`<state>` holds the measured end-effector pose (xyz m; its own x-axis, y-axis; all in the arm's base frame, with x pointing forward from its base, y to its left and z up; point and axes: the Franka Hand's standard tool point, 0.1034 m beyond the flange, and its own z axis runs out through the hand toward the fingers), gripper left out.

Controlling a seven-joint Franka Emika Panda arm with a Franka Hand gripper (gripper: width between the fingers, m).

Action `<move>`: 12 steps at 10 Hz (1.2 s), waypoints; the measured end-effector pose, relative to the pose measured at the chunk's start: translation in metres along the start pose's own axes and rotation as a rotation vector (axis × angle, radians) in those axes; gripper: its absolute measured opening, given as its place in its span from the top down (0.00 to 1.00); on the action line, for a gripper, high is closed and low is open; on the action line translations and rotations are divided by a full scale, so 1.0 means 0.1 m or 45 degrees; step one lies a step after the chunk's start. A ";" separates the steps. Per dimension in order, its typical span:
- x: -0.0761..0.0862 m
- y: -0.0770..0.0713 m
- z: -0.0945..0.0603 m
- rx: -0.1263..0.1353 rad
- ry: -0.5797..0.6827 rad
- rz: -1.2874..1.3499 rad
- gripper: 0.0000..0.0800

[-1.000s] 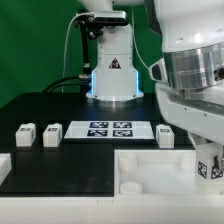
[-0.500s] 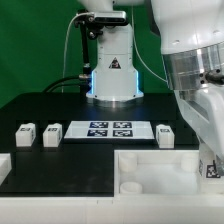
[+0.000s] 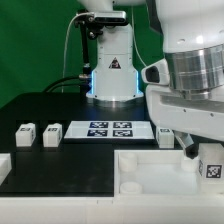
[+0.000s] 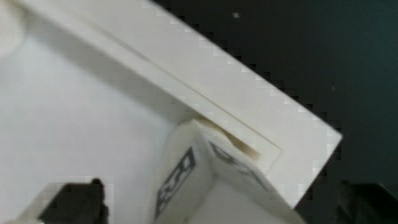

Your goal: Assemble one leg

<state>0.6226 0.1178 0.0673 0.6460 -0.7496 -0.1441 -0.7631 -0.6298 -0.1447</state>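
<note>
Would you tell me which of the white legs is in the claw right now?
None; the leg at the exterior view's right edge stands in the tray's corner, between the open fingers; the other three sit untouched on the table.

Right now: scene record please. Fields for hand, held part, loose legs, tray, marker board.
hand: at the exterior view's right, over the tray; fingertips hidden
held part: none; tagged leg under the arm, at the tray's wall, not gripped
loose legs: two at the exterior view's left, one beside the arm
marker board: flat on the table, behind the tray
</note>
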 end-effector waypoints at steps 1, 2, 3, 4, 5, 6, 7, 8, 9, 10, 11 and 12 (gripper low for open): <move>0.00 0.00 0.00 0.000 0.000 -0.132 0.19; 0.01 0.01 0.00 -0.023 0.015 -0.343 0.19; 0.03 0.02 -0.01 -0.071 0.045 -0.612 0.19; 0.03 0.02 -0.02 -0.104 0.057 -0.859 0.19; 0.03 0.01 -0.03 -0.120 0.061 -1.042 0.19; 0.05 0.02 -0.03 -0.122 0.060 -1.117 0.19; 0.05 0.02 -0.02 -0.120 0.060 -1.092 0.19; 0.05 0.03 -0.02 -0.121 0.059 -1.093 0.34; 0.04 0.02 -0.02 -0.116 0.060 -1.027 0.51; 0.03 0.02 -0.01 -0.107 0.061 -0.905 0.51; 0.03 0.02 -0.01 -0.100 0.064 -0.773 0.64; 0.03 0.02 -0.01 -0.092 0.068 -0.617 0.64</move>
<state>0.6232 0.1146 0.0679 0.9266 -0.3752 -0.0264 -0.3757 -0.9197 -0.1142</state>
